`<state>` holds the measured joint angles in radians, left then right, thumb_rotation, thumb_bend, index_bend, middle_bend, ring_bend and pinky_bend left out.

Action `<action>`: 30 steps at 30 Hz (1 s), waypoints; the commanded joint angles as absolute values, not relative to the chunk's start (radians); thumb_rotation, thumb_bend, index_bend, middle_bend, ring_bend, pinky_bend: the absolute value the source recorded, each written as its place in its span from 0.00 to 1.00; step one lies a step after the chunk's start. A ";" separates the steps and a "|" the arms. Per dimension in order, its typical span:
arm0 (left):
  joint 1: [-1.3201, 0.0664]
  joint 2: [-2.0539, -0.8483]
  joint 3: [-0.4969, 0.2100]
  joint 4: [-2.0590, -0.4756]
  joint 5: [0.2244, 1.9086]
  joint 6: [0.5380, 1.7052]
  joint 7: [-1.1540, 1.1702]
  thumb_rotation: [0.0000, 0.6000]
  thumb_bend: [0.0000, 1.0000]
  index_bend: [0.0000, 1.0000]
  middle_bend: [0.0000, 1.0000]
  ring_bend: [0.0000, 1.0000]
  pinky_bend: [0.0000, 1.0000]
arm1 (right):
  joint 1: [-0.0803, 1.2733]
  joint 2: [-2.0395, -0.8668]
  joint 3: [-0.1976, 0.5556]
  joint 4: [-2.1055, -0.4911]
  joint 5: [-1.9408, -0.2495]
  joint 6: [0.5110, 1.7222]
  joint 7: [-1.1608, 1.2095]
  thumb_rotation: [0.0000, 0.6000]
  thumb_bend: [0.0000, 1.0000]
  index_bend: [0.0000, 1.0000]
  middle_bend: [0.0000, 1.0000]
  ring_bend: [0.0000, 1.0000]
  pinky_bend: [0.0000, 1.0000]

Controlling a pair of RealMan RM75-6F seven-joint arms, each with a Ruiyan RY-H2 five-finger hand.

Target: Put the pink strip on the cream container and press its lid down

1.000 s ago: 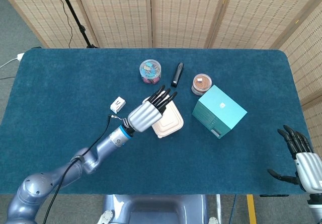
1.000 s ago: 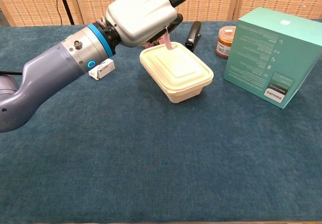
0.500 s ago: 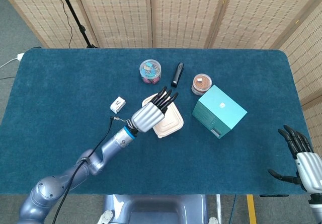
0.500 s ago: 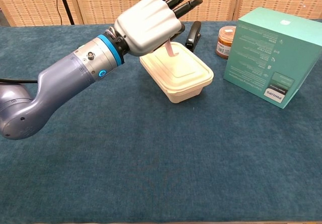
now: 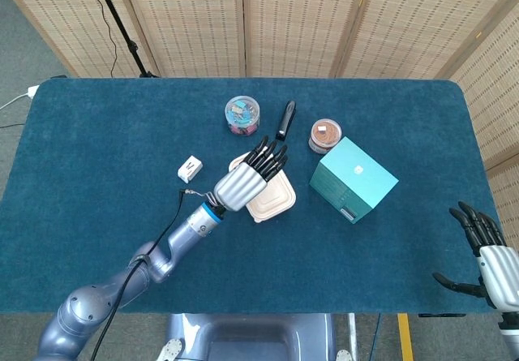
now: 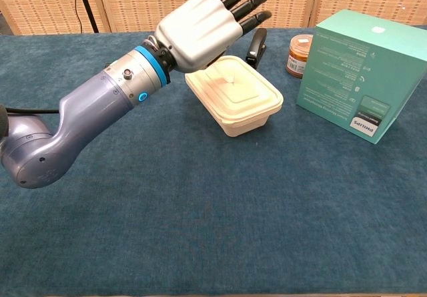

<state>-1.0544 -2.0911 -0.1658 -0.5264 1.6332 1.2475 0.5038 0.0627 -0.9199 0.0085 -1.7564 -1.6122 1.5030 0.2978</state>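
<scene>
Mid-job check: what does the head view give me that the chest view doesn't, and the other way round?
Only the head view shows the right hand idle with fingers apart at the table's near right corner, the clear round tub of coloured bits and the small white box. Only the chest view shows the cream container's side wall and lets me read the print on the front face of the teal cardboard box. Both show the left hand over the cream container's lid, the black marker-like tool and the brown-filled jar. Neither view shows the pink strip clearly.
</scene>
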 commanded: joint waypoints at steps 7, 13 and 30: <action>-1.011 -1.999 -0.176 -0.673 1.617 1.337 0.444 1.00 0.38 0.00 0.00 0.00 0.00 | 0.062 -0.922 0.005 -1.758 -1.618 1.503 0.289 1.00 0.00 0.00 0.00 0.00 0.00; -0.945 -1.846 -0.196 -0.929 1.566 1.334 0.498 1.00 0.10 0.00 0.00 0.00 0.00 | 0.065 -0.930 0.001 -1.767 -1.622 1.493 0.263 1.00 0.00 0.00 0.00 0.00 0.00; -0.655 -1.356 -0.141 -1.507 1.391 1.333 0.371 1.00 0.00 0.00 0.00 0.00 0.00 | 0.092 -1.017 0.051 -1.819 -1.549 1.469 -0.088 1.00 0.00 0.00 0.00 0.00 0.00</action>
<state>-0.7023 -1.4188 -0.1587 -1.4388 1.4272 1.3267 0.4283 0.0792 -1.0024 0.0382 -1.8059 -1.5551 1.4761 -0.0444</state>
